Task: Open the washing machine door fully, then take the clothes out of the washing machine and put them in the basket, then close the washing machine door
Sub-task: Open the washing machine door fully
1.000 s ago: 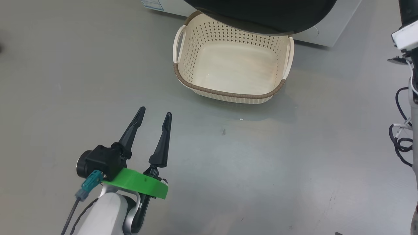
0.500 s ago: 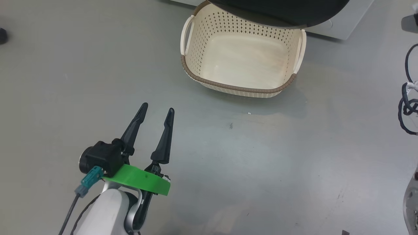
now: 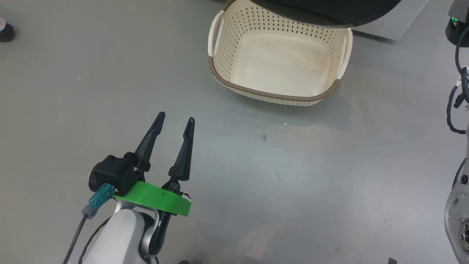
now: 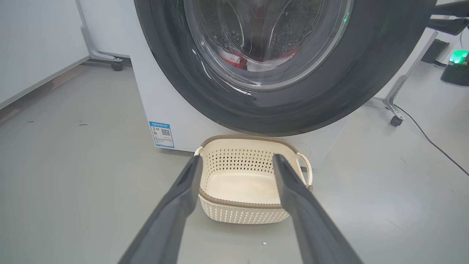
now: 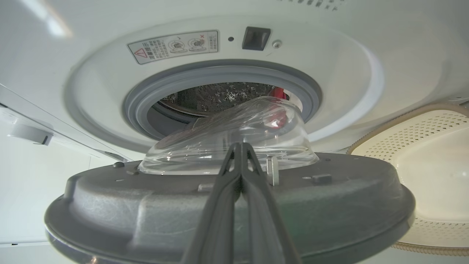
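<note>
The washing machine door [image 4: 256,113], with its black rim and clear glass bowl, stands partly open over the basket. Seen from the right wrist, its grey inner face [image 5: 154,209] is right in front of my right gripper [image 5: 240,146], which is shut with nothing between the fingers and lies against that face beside the glass bowl [image 5: 205,146]. Red clothes [image 5: 280,93] lie in the steel drum of the washing machine [image 5: 220,73] and show through the glass [image 4: 238,60]. The cream basket [image 3: 278,96] sits empty on the floor below the door. My left gripper [image 3: 176,118] hangs open, well short of the basket [image 4: 238,203].
Grey floor spreads around the basket. A wheeled stand leg [image 4: 394,117] and a cable lie right of the machine, beside a green-lit device [image 4: 456,62]. My right arm's cables [image 3: 458,110] hang at the right edge. A small black object [image 3: 5,33] sits far left.
The whole head picture has shifted, so the camera moved; the basket now sits further right in it. My left gripper keeps the same open pose.
</note>
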{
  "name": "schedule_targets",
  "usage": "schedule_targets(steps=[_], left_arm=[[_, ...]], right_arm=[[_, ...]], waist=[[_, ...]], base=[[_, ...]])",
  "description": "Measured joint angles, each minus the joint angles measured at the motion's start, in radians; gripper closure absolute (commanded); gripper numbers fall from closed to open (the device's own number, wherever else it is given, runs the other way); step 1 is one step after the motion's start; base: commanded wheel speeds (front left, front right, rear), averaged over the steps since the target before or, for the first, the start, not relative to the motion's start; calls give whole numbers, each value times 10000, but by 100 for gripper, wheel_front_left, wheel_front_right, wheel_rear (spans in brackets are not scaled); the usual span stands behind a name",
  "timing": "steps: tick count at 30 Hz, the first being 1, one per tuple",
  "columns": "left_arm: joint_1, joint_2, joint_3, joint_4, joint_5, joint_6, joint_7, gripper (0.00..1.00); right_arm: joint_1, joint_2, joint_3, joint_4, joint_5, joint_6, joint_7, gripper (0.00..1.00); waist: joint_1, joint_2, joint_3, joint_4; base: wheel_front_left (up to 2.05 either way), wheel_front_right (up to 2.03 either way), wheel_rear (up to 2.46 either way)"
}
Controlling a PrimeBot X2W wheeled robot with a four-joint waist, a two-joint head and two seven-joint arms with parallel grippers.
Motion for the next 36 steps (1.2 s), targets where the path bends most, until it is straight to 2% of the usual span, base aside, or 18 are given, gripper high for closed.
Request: schedule_targets(steps=[36], left_arm=[[-14, -17, -303, 90, -130, 0, 0, 0]], right_arm=[[-496, 105, -144, 1593, 834, -86, 1847, 100]], waist=[[0, 0, -23, 79]], base=[[0, 0, 0]])
